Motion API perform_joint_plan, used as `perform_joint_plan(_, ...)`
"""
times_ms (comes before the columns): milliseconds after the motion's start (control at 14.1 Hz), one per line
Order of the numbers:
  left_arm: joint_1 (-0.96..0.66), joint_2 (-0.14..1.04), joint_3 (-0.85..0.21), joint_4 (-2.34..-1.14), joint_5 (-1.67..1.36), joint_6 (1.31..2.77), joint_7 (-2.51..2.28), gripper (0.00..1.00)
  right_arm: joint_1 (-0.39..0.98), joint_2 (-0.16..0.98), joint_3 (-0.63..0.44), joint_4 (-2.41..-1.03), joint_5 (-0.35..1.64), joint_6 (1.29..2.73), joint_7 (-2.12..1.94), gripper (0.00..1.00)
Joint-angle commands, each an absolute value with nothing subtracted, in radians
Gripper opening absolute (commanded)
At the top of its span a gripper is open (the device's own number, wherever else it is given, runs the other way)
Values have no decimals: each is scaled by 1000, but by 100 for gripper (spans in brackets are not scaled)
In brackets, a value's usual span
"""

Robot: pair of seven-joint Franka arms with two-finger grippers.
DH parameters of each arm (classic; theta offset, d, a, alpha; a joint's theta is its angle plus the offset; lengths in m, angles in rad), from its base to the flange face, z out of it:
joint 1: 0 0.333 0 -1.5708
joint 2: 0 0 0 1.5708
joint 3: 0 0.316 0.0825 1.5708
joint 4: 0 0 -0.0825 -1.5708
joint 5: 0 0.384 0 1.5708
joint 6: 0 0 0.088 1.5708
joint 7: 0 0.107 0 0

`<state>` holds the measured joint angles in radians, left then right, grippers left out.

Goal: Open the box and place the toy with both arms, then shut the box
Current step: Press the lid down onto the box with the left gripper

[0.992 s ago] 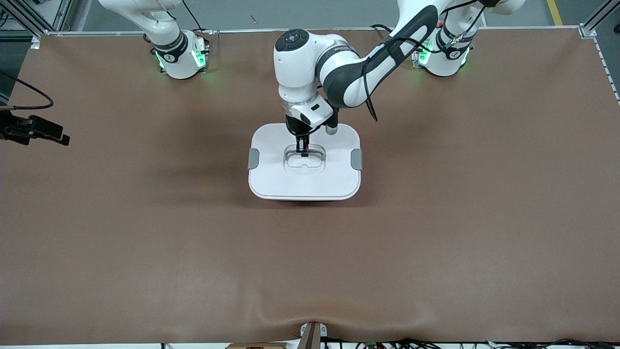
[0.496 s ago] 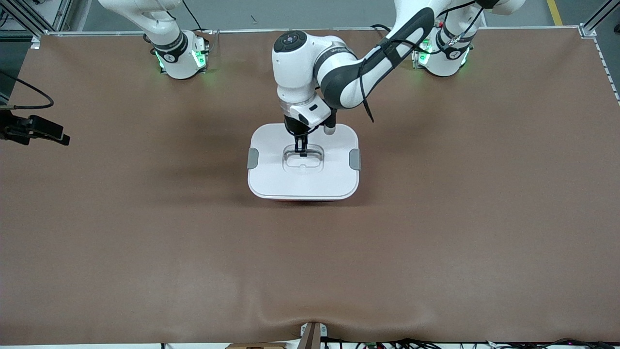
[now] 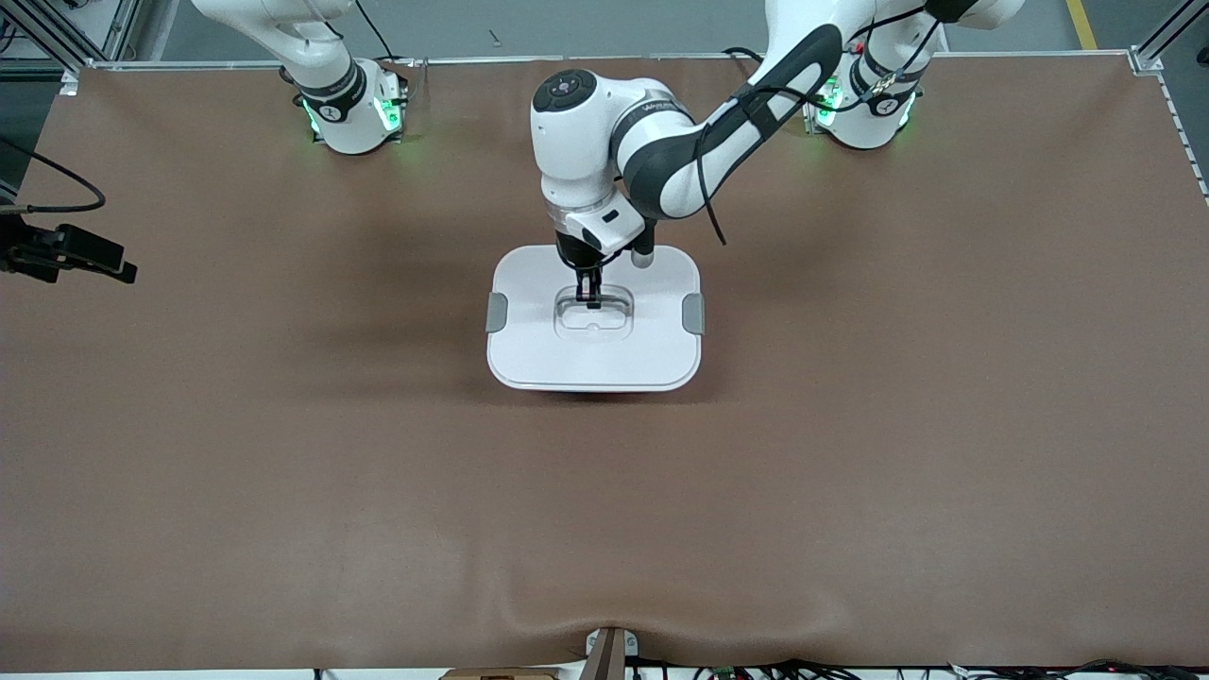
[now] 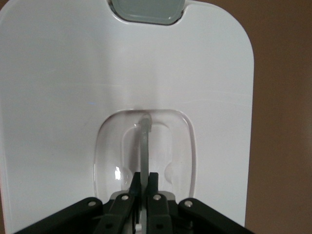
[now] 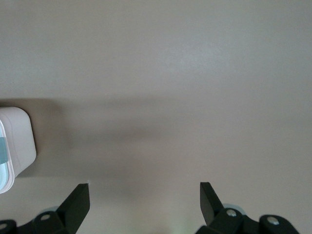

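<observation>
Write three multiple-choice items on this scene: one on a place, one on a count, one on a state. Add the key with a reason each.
1. Where is the left pincer?
A. In the lid's recessed centre, at the clear handle
B. On a side clip
C. Over bare table

2. How many grey side clips show on the box in the front view?
A. One
B. Two
C. Four

3. How does the right pincer stand?
A. Shut on the toy
B. Shut on the lid
C. Open, over bare table

Key: 1 A, the left wrist view shows its fingers closed on the handle; 2 B, one at each end; 3 C, its fingers stand wide apart, holding nothing.
</observation>
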<state>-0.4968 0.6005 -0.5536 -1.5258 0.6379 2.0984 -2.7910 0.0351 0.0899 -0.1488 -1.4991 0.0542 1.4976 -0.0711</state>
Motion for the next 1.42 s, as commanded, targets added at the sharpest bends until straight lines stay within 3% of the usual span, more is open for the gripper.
perform_joint_plan(0,-515,600,-552,-1535,699,2111,-3014,0,38,87,-149,-1486,63,1491,-55,100)
perform_joint_plan(1063,-519,612,-552,-1577,712,2103,-3013,0,32,87,-150,-1482,63,1490,-57,100)
perform_joint_plan(1134,-518,611,-552,-1577,712,2100,-3007,21,34,87,-150,-1482,63,1488,-57,100)
perform_joint_plan(1205,-522,607,-552,-1577,712,2097,-3001,76,32,87,-150,-1482,63,1488,-57,100)
perform_joint_plan(1276,-520,600,-552,-1572,712,2092,-2988,99,31,87,-150,-1482,63,1488,-57,100)
perform_joint_plan(1347,-517,582,-554,-1571,710,2082,-2955,100,29,87,-150,-1482,63,1486,-57,100)
